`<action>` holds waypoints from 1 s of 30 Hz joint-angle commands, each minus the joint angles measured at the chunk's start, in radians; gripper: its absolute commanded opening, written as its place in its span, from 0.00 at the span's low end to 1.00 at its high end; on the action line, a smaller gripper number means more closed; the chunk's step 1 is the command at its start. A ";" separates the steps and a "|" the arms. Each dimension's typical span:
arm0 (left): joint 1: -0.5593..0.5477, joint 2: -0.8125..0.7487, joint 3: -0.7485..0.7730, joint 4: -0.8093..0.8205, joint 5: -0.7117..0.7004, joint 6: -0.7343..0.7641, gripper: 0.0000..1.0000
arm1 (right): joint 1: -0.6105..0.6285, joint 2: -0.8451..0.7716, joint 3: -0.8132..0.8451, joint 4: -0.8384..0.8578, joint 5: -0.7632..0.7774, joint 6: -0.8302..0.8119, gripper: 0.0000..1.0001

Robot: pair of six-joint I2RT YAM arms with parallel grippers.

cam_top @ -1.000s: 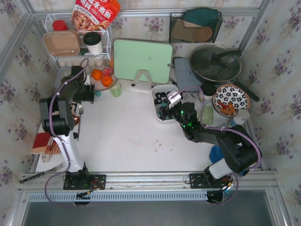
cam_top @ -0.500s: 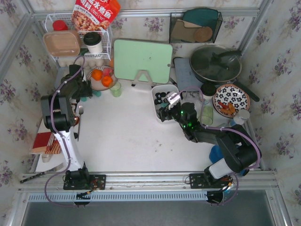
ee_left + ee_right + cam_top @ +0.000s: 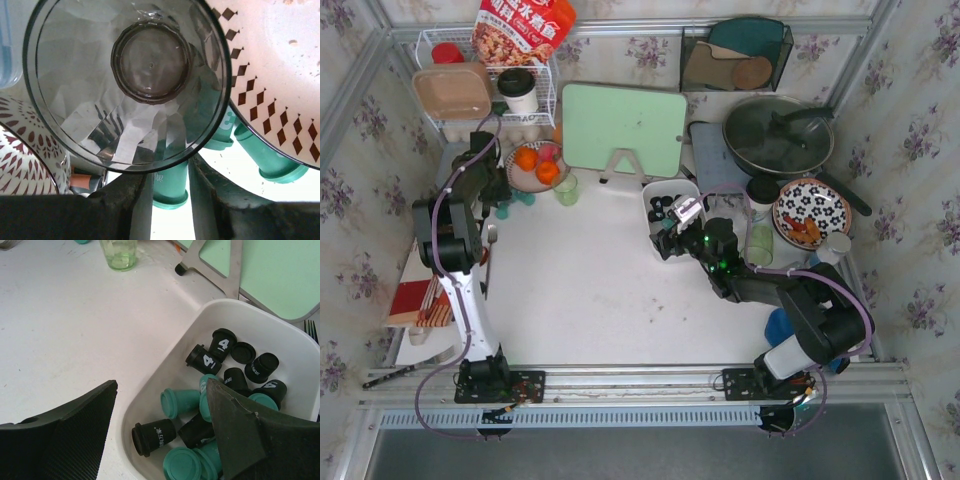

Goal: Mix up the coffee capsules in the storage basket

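- Top external view: the storage basket (image 3: 648,200) sits right of the table's middle, its long axis running away from the arm bases; the coffee capsules (image 3: 670,210) lie heaped inside it.
- The right gripper (image 3: 667,238) hangs at the basket's near end, so the right arm is plainly the nearer one; the left gripper (image 3: 495,198) is far off to the left, well apart from the basket.
- Right wrist view: the right pincer stands wide open and holds nothing; one finger is over bare table (image 3: 60,315) outside the rim, the other over the pods, with the basket's near-left wall between them; the capsules lie just ahead and to the right, black ones mostly farther, teal ones nearer, pointing every way.
- Left wrist view: the left pincer looks closed on a teal capsule (image 3: 169,192), a finger tight against each side; the pod's long axis runs along the fingers, flanged rim toward the camera; a clear glass (image 3: 130,75) looms just over it, a patterned plate (image 3: 280,75) beside it, and stray teal pods (image 3: 270,160) lie under the plate's edge.
- Judged from this, stirring falls to the right arm, which must shift right and down so both fingers clear the wall; the left's pod has to travel rightward across the table.
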 commanded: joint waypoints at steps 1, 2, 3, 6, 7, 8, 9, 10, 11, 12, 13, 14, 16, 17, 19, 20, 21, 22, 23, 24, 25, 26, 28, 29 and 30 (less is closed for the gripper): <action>-0.001 -0.017 -0.027 -0.078 -0.037 -0.037 0.35 | 0.000 0.001 0.001 0.045 -0.015 0.002 0.79; -0.003 -0.030 -0.045 -0.073 -0.038 -0.048 0.36 | 0.000 0.002 0.001 0.046 -0.015 0.002 0.79; -0.003 -0.044 -0.065 -0.068 -0.041 -0.059 0.38 | 0.000 0.002 0.001 0.046 -0.018 0.003 0.79; -0.004 -0.079 -0.110 -0.054 -0.036 -0.094 0.40 | 0.000 -0.001 0.001 0.048 -0.024 0.006 0.79; -0.004 -0.088 -0.121 -0.051 -0.034 -0.106 0.41 | 0.000 -0.001 0.001 0.048 -0.026 0.007 0.79; -0.004 -0.094 -0.129 -0.051 -0.030 -0.116 0.42 | 0.000 -0.004 0.001 0.049 -0.027 0.009 0.79; -0.006 -0.094 -0.128 -0.056 -0.030 -0.127 0.43 | 0.000 -0.005 -0.001 0.050 -0.030 0.009 0.79; -0.005 -0.090 -0.122 -0.069 -0.031 -0.137 0.43 | 0.000 -0.008 -0.001 0.048 -0.030 0.009 0.79; -0.005 -0.085 -0.116 -0.091 -0.031 -0.144 0.43 | 0.000 -0.011 -0.003 0.048 -0.030 0.009 0.79; -0.005 -0.075 -0.106 -0.108 -0.032 -0.151 0.43 | 0.000 -0.015 -0.005 0.048 -0.030 0.009 0.79; -0.004 -0.066 -0.100 -0.121 -0.033 -0.158 0.41 | 0.000 -0.018 -0.005 0.048 -0.030 0.009 0.79; -0.005 -0.062 -0.096 -0.133 -0.033 -0.163 0.39 | 0.000 -0.020 -0.005 0.048 -0.030 0.008 0.79; -0.004 -0.057 -0.097 -0.147 -0.026 -0.173 0.32 | 0.001 -0.023 -0.007 0.048 -0.030 0.008 0.79; -0.004 -0.059 -0.100 -0.151 -0.019 -0.174 0.28 | 0.000 -0.024 -0.007 0.048 -0.030 0.008 0.79; -0.006 -0.066 -0.109 -0.155 -0.003 -0.181 0.23 | 0.000 -0.024 -0.007 0.051 -0.031 0.008 0.79; -0.005 -0.075 -0.118 -0.152 0.008 -0.184 0.22 | 0.000 -0.024 -0.007 0.051 -0.030 0.009 0.79; -0.005 -0.085 -0.130 -0.145 0.022 -0.186 0.22 | 0.000 -0.024 -0.007 0.052 -0.031 0.009 0.79; -0.006 -0.101 -0.145 -0.136 0.038 -0.191 0.21 | 0.000 -0.026 -0.008 0.055 -0.030 0.009 0.79; -0.006 -0.121 -0.164 -0.125 0.053 -0.199 0.21 | 0.000 -0.027 -0.010 0.060 -0.029 0.010 0.79; -0.009 -0.148 -0.187 -0.108 0.068 -0.206 0.21 | 0.000 -0.030 -0.015 0.070 -0.029 0.009 0.79; -0.010 -0.179 -0.217 -0.086 0.080 -0.213 0.21 | 0.001 -0.030 -0.022 0.082 -0.031 0.004 0.79; -0.014 -0.212 -0.251 -0.069 0.100 -0.222 0.21 | 0.001 -0.032 -0.031 0.101 -0.037 -0.003 0.79; -0.031 -0.294 -0.328 -0.008 0.136 -0.237 0.21 | 0.002 -0.034 -0.057 0.159 -0.059 -0.022 0.78; -0.043 -0.327 -0.367 0.021 0.155 -0.241 0.21 | 0.003 -0.036 -0.070 0.190 -0.074 -0.035 0.78; -0.059 -0.370 -0.409 0.057 0.186 -0.244 0.21 | 0.004 -0.036 -0.086 0.228 -0.091 -0.050 0.78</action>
